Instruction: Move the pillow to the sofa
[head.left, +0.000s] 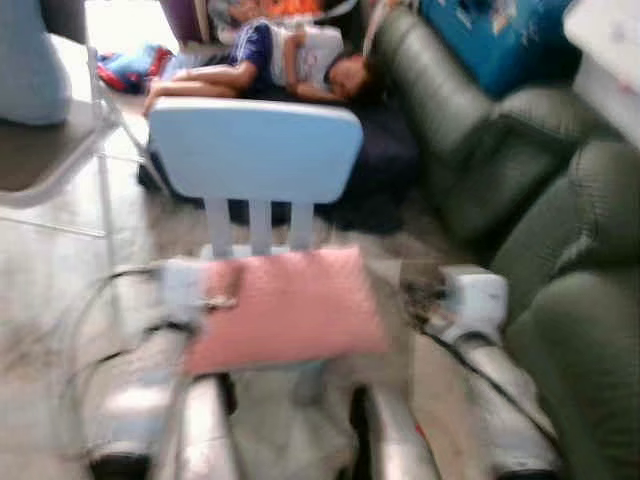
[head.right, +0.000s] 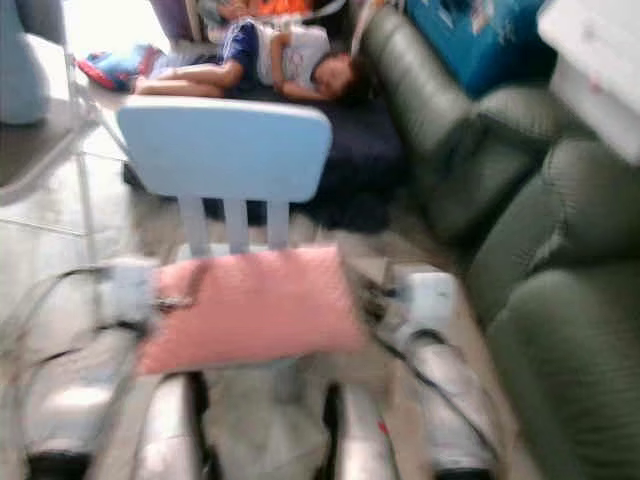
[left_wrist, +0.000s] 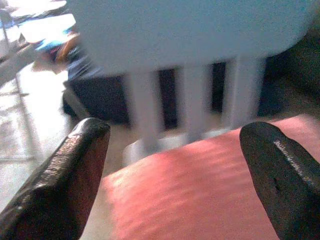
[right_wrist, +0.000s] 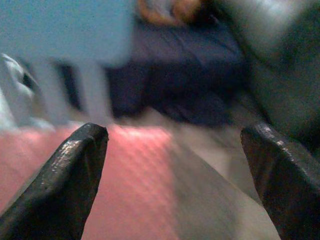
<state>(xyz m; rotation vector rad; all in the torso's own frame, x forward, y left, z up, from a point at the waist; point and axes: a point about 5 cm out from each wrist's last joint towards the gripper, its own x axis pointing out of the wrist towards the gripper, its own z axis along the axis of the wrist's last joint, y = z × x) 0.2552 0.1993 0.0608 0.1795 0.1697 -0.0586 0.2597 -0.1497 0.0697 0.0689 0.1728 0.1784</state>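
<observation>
On the seat of a small light-blue chair just before the robot lies the pink pillow, flat and spread across most of the seat, its far edge close to the three slats under the chair's back. The head views are blurred, so fine edges are hard to read. The two silver arms reach forward on either side of the pillow: the left arm comes up by the pillow's left edge and the right arm stands off its right edge, between the chair and the sofa. In the left wrist view the left gripper has its two black fingers spread wide, with the pillow's pink cloth lying between and beyond them and the chair's slats behind; whether the fingers touch the cloth cannot be told. In the right wrist view the right gripper is also spread wide, one finger over the pillow's end and the other over bare floor beside it, with nothing pinched. The dark green sofa runs along the robot's right, its arm and cushions close to the chair. Beyond the chair a person lies on a dark mat on the floor, near the sofa's far end.
</observation>
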